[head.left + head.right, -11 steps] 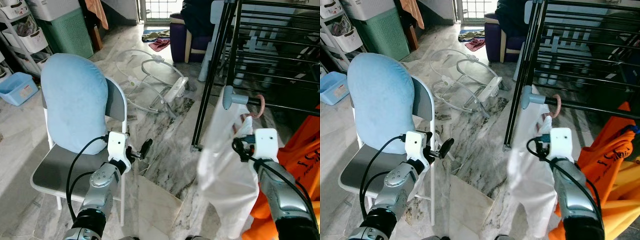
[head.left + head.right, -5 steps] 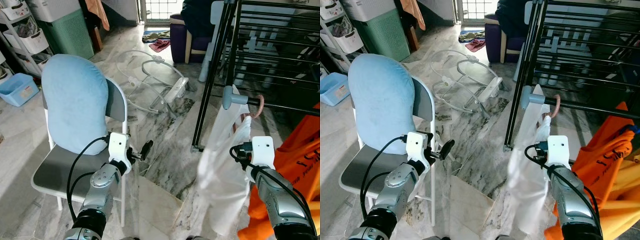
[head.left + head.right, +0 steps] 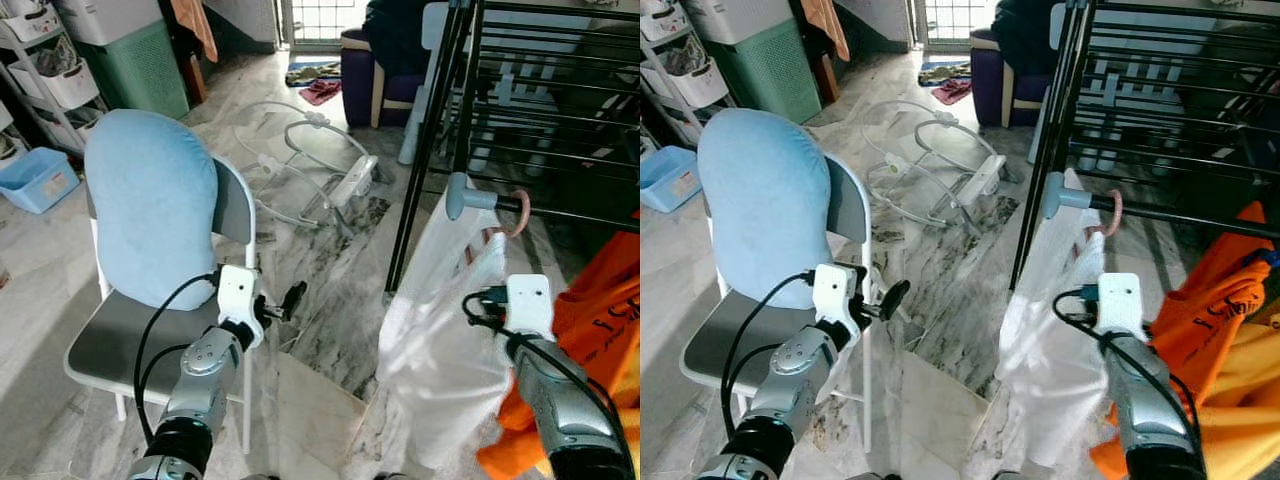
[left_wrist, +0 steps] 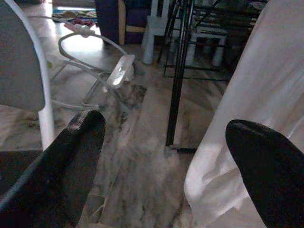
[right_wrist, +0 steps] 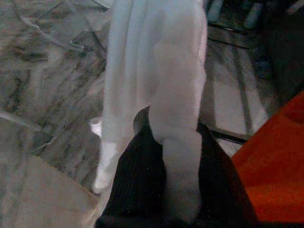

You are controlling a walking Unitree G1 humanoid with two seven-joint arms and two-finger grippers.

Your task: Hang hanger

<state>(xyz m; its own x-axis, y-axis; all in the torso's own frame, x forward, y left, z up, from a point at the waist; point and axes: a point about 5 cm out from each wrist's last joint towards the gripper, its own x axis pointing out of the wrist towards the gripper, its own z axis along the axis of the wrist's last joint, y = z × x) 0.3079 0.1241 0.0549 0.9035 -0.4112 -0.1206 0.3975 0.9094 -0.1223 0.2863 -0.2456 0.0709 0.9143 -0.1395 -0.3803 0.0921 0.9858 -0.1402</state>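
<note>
A white garment (image 3: 440, 330) hangs on a hanger whose pink hook (image 3: 518, 212) sits over a black rail of the drying rack (image 3: 570, 215), close to the rail's grey end cap (image 3: 457, 195). My right gripper (image 5: 173, 137) is shut on a fold of the white garment, level with its middle; both black fingers (image 5: 137, 171) pinch the cloth. In the eye views the cloth hides those fingertips beside the white wrist block (image 3: 530, 298). My left gripper (image 3: 290, 298) is held open over the floor beside the chair, with nothing between its fingers (image 4: 85, 133).
A grey chair (image 3: 120, 345) with a blue cushion (image 3: 150, 205) stands at my left. Orange cloth (image 3: 600, 320) hangs at the right, against my right arm. A white wire bouncer frame (image 3: 320, 165) lies on the marble floor ahead. A green basket (image 3: 135, 60) and blue tub (image 3: 35, 178) stand far left.
The white garment has billowed out to the left and lower. My right wrist has dropped slightly, still holding the cloth. The left arm has stayed put.
</note>
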